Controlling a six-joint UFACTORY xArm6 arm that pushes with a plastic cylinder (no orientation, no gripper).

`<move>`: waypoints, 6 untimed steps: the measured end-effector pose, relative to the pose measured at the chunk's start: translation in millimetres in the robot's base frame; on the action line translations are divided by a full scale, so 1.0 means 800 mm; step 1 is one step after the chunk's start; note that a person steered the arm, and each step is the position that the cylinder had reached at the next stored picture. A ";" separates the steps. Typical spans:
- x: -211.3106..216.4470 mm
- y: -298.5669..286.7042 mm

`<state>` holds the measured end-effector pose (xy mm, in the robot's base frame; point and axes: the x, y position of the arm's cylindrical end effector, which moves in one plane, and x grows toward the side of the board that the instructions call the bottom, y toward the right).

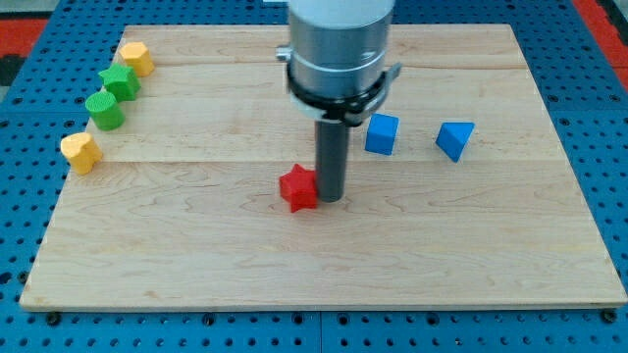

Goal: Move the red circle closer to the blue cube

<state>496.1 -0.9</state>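
My tip (pixel 331 200) rests on the board near the middle, touching the right side of a red star-shaped block (pixel 298 188). The blue cube (pixel 382 133) stands up and to the right of the tip, about a block's width from the rod. A blue triangular block (pixel 454 139) lies further to the right of the cube. No red circle shows in this view; the arm's grey body (pixel 340 49) hides part of the board's top middle.
At the view's left stand a yellow block (pixel 136 58), a green star-like block (pixel 120 82), a green round block (pixel 105 110) and another yellow block (pixel 80 152). The wooden board (pixel 324 284) lies on a blue perforated table.
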 end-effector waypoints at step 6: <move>-0.084 0.031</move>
